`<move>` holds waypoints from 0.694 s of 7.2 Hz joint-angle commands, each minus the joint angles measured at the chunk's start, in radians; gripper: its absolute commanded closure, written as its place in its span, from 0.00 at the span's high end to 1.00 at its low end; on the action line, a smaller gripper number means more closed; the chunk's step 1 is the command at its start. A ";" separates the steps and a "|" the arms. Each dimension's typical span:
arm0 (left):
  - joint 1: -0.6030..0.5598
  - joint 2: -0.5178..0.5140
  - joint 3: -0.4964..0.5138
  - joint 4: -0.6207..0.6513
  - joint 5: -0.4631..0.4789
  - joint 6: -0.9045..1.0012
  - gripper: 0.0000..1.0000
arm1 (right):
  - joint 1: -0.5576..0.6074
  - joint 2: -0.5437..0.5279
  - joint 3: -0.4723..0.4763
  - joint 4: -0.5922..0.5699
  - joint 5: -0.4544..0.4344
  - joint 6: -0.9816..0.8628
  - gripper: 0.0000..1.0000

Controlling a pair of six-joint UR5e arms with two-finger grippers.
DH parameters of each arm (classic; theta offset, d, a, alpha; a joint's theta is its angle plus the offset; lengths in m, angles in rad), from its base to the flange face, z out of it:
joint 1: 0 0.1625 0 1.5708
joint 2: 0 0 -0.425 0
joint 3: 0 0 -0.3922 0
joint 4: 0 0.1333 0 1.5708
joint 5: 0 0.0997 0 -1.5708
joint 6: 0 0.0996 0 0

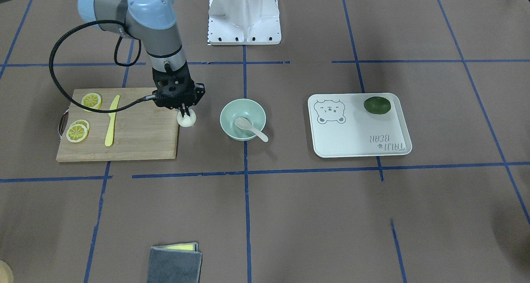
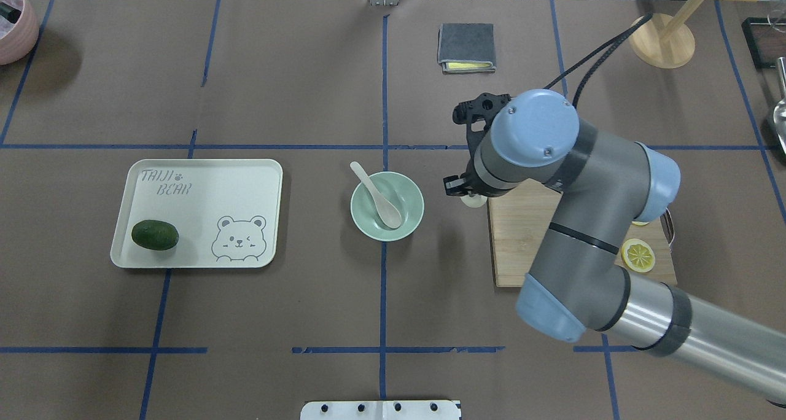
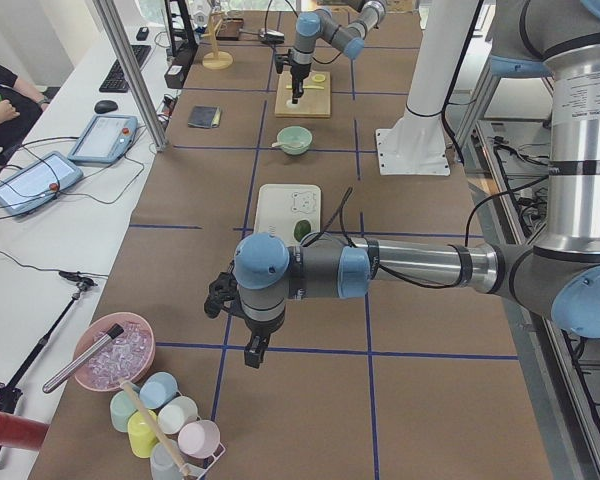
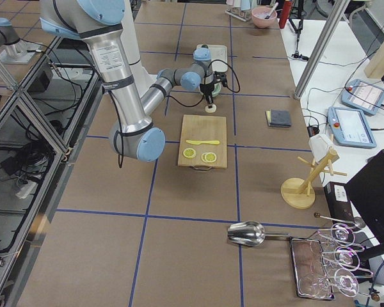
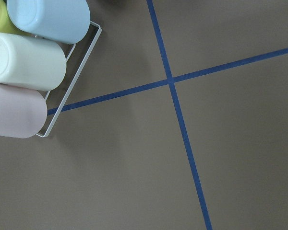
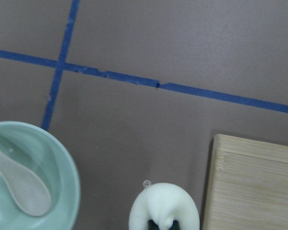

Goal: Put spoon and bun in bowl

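The pale mint-green bowl (image 1: 226, 114) stands near the table's middle, with the off-white spoon (image 1: 249, 127) lying in it, handle over the rim. Both also show in the overhead view, bowl (image 2: 415, 209) and spoon (image 2: 381, 200). My right gripper (image 1: 185, 111) is shut on the white bun (image 1: 186, 120), just off the cutting board's corner, beside the bowl. The right wrist view shows the pinched bun (image 6: 164, 206) and the bowl (image 6: 65, 191) apart from it. My left gripper (image 3: 252, 352) hangs over bare table far from these things; I cannot tell whether it is open or shut.
A bamboo cutting board (image 1: 136, 140) carries lemon slices (image 1: 91, 100) and a yellow knife (image 1: 111, 121). A white bear tray (image 1: 356, 138) holds a dark green fruit (image 1: 377, 105). A grey cloth (image 1: 174, 264) lies at the operators' edge. A cup rack (image 5: 29, 62) is beside the left gripper.
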 commanded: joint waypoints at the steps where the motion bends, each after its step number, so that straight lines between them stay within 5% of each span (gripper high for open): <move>1: 0.001 0.000 0.000 -0.003 -0.001 0.000 1.00 | -0.040 0.219 -0.176 -0.040 -0.045 0.116 0.00; 2: 0.005 0.000 0.000 -0.003 -0.013 0.000 1.00 | -0.080 0.310 -0.301 -0.038 -0.077 0.167 0.00; 5: 0.010 0.000 0.000 -0.003 -0.023 0.002 1.00 | -0.117 0.297 -0.320 -0.040 -0.099 0.172 0.00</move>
